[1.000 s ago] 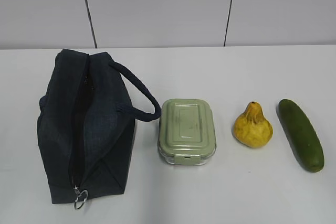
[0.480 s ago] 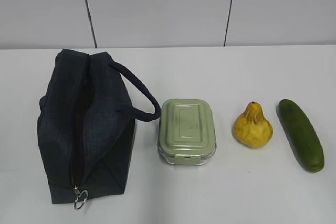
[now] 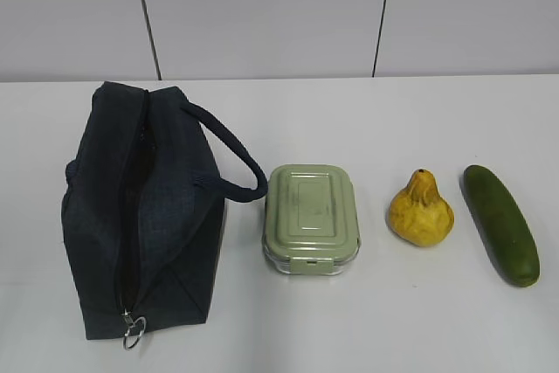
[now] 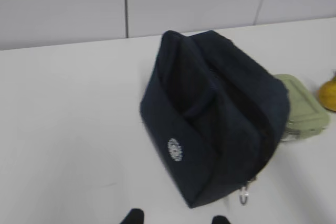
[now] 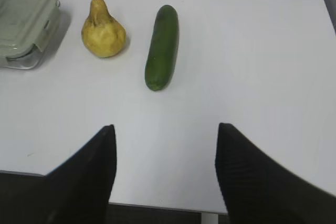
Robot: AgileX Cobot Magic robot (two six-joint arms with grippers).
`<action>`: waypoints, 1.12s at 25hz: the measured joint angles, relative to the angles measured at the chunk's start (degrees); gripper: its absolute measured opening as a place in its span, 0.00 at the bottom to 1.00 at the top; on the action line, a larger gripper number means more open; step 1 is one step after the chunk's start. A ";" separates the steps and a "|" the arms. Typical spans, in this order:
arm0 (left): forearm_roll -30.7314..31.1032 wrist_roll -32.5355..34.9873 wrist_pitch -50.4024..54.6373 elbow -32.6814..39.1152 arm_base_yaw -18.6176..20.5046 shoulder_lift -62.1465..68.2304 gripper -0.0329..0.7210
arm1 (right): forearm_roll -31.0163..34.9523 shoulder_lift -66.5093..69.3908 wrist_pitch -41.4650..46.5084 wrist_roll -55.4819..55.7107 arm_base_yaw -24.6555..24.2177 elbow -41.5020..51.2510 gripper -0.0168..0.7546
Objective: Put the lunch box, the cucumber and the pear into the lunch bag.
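Four things lie in a row on the white tabletop point(image 3: 393, 329), none held. Largest, the bag point(image 3: 140, 216) lies ahead of the left hand point(image 4: 176, 219), zipper open, ring pull nearest it; only that hand's two fingertips show, set apart. The cucumber point(image 5: 162, 46) lies ahead of the right hand point(image 5: 165, 174), whose fingers are spread wide above the tabletop's near edge. Left of it sits the box point(image 5: 23, 27), then between them the pear point(image 5: 103, 32).
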 joint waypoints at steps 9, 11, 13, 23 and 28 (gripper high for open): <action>-6.98 0.00 -8.26 -13.25 -11.55 29.96 0.46 | -0.78 31.52 -9.15 2.61 3.20 -13.22 0.62; -6.93 0.00 -10.27 -13.64 -11.74 34.46 0.47 | -0.55 38.14 -9.41 2.98 3.20 -15.47 0.62; -7.15 1.10 -11.95 -13.64 -11.74 38.01 0.48 | -0.51 43.59 -9.41 3.88 3.20 -17.77 0.62; -19.01 14.33 -18.93 -13.64 -2.25 51.73 0.56 | 5.00 65.76 -10.96 1.12 -3.29 -22.45 0.62; -38.75 28.56 -18.50 -13.64 7.75 56.11 0.55 | 12.05 72.14 -14.67 -4.54 -8.13 -23.32 0.62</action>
